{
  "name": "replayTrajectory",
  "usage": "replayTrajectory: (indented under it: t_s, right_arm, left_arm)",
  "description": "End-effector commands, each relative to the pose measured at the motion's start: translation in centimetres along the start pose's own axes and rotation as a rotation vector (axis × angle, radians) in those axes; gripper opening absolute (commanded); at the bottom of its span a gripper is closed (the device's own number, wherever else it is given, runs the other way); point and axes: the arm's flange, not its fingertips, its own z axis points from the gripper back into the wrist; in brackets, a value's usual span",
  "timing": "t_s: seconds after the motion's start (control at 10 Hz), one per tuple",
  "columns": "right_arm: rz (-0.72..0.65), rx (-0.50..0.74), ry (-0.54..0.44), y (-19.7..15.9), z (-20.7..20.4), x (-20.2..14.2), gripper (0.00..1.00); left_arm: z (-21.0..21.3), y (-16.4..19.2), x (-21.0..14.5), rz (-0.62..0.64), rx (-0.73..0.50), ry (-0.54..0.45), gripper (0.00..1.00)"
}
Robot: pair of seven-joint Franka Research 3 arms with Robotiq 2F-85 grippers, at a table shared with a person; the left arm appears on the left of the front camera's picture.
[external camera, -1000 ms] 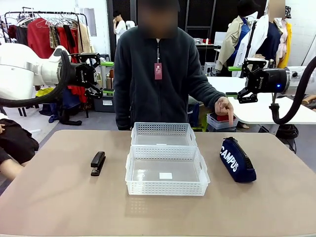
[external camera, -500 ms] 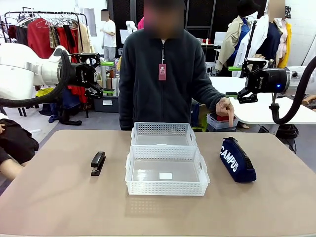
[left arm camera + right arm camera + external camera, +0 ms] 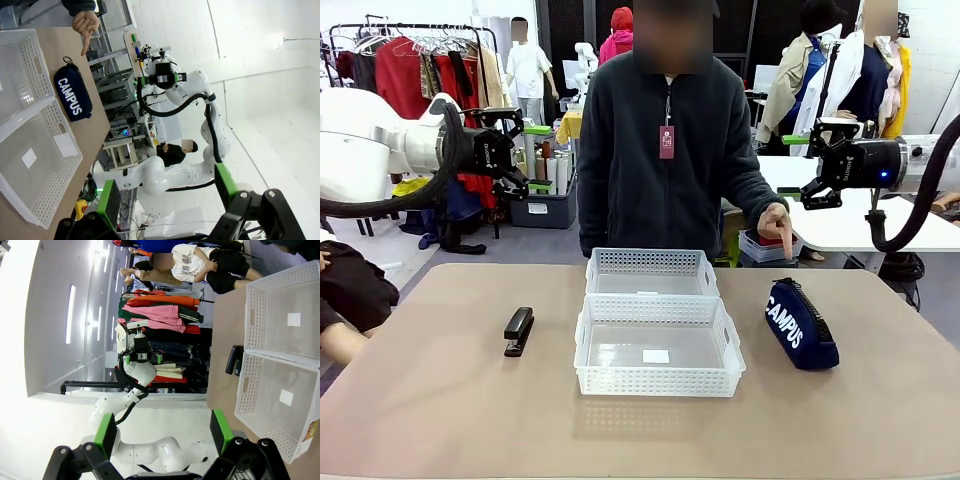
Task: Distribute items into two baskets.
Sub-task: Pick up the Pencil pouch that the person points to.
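Two baskets [image 3: 655,298] are flanked: stapler [image 3: 518,331] to their left, long axis front-to-back, nearer the left jaws; pouch [image 3: 801,323] to their right, nearer the right jaws. Both jaws are spread open.

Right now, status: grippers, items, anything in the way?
Left gripper, right gripper open, up high. Near basket, far basket empty; stapler left of them, pouch right. Person's hand pointing down by pouch's far end.
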Motion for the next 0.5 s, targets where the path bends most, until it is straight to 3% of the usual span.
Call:
replayTrajectory:
  t_s: [0.0,0.1,0.4]
  right_arm:
    - [0.003,0.0,-0.002,0.1,0.1,0.1,1.0]
    - [0.0,0.0,0.0,0.0,0.0,0.0,1.0]
    - [0.123,-0.212,-0.052,3.3,-0.8,1.9,1.0]
  left_arm:
    - [0.0,-0.2,0.0,-0.003,-0.001,0.0,1.0]
    - [0.0,-0.2,0.0,-0.003,-0.001,0.0,1.0]
    - [0.0,-0.2,0.0,-0.003,-0.001,0.0,1.0]
